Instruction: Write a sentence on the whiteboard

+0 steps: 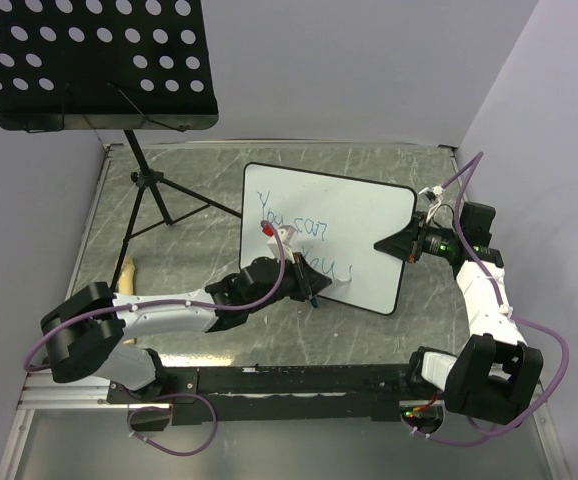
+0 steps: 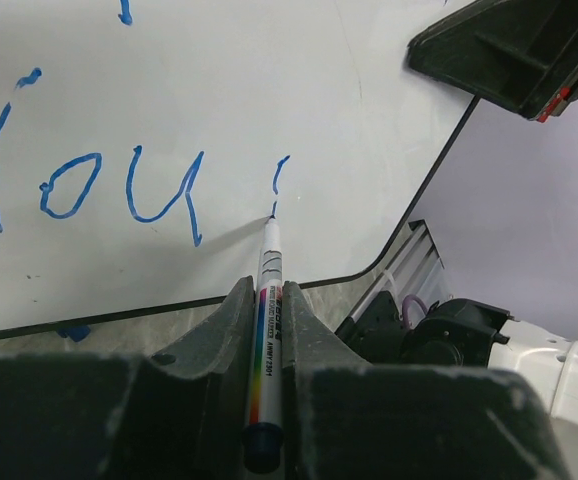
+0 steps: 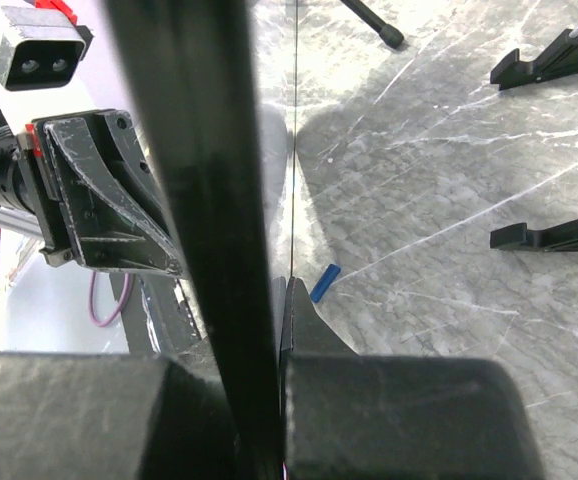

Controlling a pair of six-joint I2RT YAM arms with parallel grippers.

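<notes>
Top view: shows the whiteboard (image 1: 369,215) standing on edge mid-table, with the sentence (image 1: 291,222) in blue across its face. Finds the right gripper (image 1: 397,245) pinching the board's right edge and the left gripper (image 1: 305,285) pressed shut on a marker (image 1: 311,293) at the second line.

Left wrist: puts the marker tip on the board just after "You". Looks light, stiff and glossy, so likely to skid or tip under pen pressure.

Right wrist: looks along the board's black rim, clamped between the jaws. Suggests the rim as the sound hold, never the written face.
</notes>
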